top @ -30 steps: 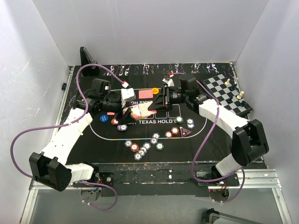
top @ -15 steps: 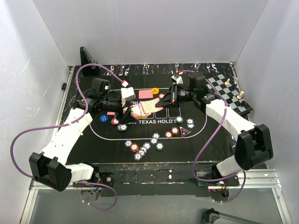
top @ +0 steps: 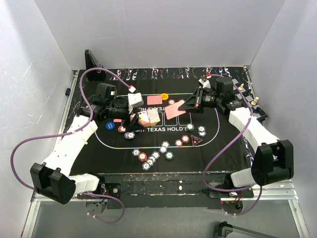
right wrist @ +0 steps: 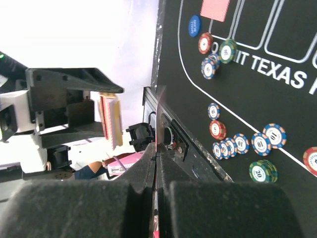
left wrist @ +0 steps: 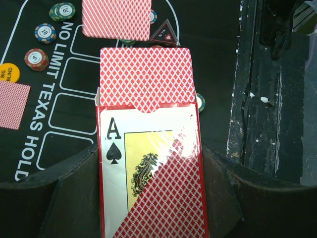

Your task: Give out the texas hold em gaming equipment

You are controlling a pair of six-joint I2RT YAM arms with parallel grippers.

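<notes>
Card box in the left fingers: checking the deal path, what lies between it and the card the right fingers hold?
Only a narrow strip of bare mat separates box and card, in the top view.

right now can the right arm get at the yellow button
Probably reach it, yes: the yellow button lies bare on the mat close by the right gripper, nothing between. But its jaws are shut on a card, so it likely can't pick it up yet.

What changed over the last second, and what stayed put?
The right gripper closed on one card from the card box and drew it rightward, clear of the box. The left gripper kept holding the box in place; the chips on the mat did not move.
</notes>
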